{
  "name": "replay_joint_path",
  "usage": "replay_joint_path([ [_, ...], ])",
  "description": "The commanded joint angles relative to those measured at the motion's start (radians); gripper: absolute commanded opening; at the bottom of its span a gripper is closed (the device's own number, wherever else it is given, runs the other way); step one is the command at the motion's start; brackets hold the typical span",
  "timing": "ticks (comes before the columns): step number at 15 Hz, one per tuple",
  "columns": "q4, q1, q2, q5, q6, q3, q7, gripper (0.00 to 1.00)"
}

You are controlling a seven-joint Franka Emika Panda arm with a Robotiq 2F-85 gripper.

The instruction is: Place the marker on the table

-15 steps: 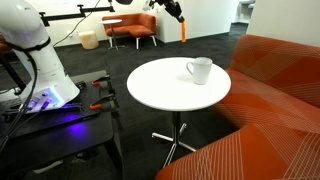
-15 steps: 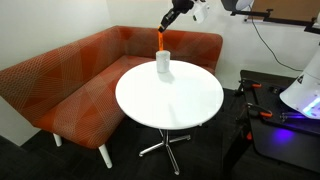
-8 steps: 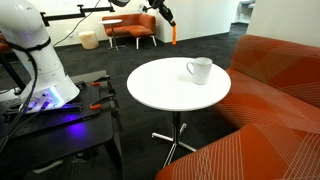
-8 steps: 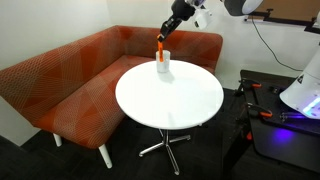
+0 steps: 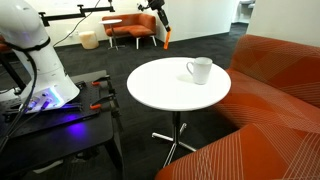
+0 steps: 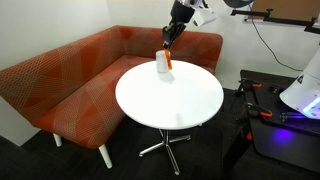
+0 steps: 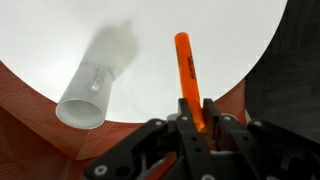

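Orange sofa [image 6: 70,70] curves behind round white table [image 6: 170,100]. White mug [image 6: 161,62] upright near table edge (handle shows in an exterior view [image 5: 199,70]). Gripper [image 7: 197,112] above table, fingers pinching orange marker [image 7: 186,65]. Marker held in air near mug, clear of tabletop.

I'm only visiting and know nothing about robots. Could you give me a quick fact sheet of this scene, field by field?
Held item: the marker, thin and orange
Grip: the fingers are shut on the marker's lower end in the wrist view
Marker position: in the air, not yet on the table
On the table: a white mug, upright, near the edge
Surroundings: orange sofa curving around the table; black workbench with purple light
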Motion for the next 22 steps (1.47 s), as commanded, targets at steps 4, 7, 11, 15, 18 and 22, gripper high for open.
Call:
replay_joint_path([
  [4, 0.172, -0.201, 0.092, 0.205, -0.218, 0.234, -0.078, 0.05],
  [7, 0.248, -0.225, 0.157, 0.239, -0.299, 0.263, -0.058, 0.05],
  [11, 0.346, -0.220, 0.262, 0.277, -0.392, 0.284, -0.052, 0.05],
  [15, 0.447, -0.202, 0.360, 0.269, -0.475, 0.277, 0.001, 0.05],
  [18, 0.520, -0.203, 0.422, 0.278, -0.545, 0.270, 0.020, 0.05],
  [22, 0.601, -0.210, 0.488, 0.296, -0.637, 0.264, 0.038, 0.05],
])
